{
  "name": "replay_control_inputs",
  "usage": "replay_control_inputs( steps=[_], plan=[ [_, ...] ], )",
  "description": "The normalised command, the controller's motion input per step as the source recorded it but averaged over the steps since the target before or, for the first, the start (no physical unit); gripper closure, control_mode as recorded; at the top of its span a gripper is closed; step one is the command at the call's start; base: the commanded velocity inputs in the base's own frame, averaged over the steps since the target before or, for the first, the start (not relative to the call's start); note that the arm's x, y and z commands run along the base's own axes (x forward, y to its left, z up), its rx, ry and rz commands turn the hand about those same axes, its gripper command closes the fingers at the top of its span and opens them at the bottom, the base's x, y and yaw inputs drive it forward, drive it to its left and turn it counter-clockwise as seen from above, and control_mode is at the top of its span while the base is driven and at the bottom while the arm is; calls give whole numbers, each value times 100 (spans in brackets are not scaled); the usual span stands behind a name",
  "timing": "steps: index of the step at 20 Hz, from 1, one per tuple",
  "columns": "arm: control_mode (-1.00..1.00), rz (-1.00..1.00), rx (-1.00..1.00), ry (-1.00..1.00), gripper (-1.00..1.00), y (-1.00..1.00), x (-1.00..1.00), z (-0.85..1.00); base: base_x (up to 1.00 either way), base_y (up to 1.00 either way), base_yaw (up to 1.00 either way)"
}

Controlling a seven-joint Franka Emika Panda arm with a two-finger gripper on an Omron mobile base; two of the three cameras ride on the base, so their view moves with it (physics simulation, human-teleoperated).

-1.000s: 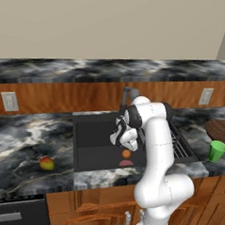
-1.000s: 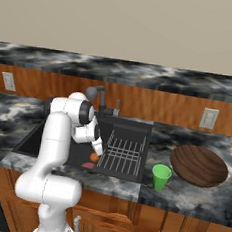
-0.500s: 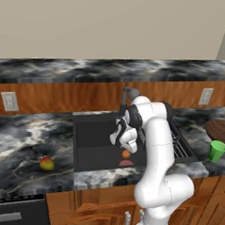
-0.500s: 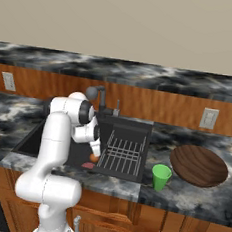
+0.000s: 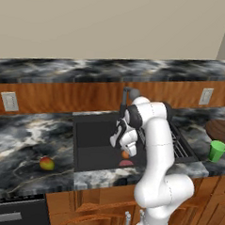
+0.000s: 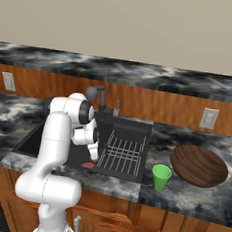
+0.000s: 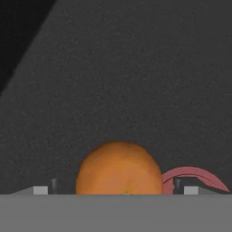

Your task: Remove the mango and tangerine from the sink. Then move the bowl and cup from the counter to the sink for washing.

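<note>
The orange tangerine (image 5: 125, 154) lies on the floor of the black sink (image 5: 94, 132), near its front wall. My gripper (image 5: 127, 148) hangs straight over it, open. In the hand view the tangerine (image 7: 118, 170) sits between my two fingertips (image 7: 41, 189), with a gap on each side. The red and green mango (image 5: 46, 163) rests on the counter left of the sink. To the sink's right stand the green cup (image 6: 160, 176) and the wooden bowl (image 6: 198, 165), side by side on the counter.
A wire rack (image 6: 125, 150) fills the right side of the sink (image 6: 137, 126). The dark faucet (image 6: 96, 93) rises behind the basin. A flat reddish ring (image 7: 195, 174) lies on the sink floor beside the tangerine. The marbled counter (image 5: 23, 137) runs on both sides.
</note>
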Motion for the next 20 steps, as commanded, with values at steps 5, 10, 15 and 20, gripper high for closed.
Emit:
replay_control_inputs(
  steps=[5, 10, 15, 20],
  plan=[
    [-100, -4, 0, 0, -100, 0, 4, -12, 0, 0, 0],
    [-100, -4, 0, 0, -100, 0, 0, -15, 0, 0, 0],
    [-100, -4, 0, 2, -100, 0, 0, -17, 0, 0, 0],
    [-100, -1, 0, 1, 100, 0, 0, -13, 0, 0, 0]
  ],
)
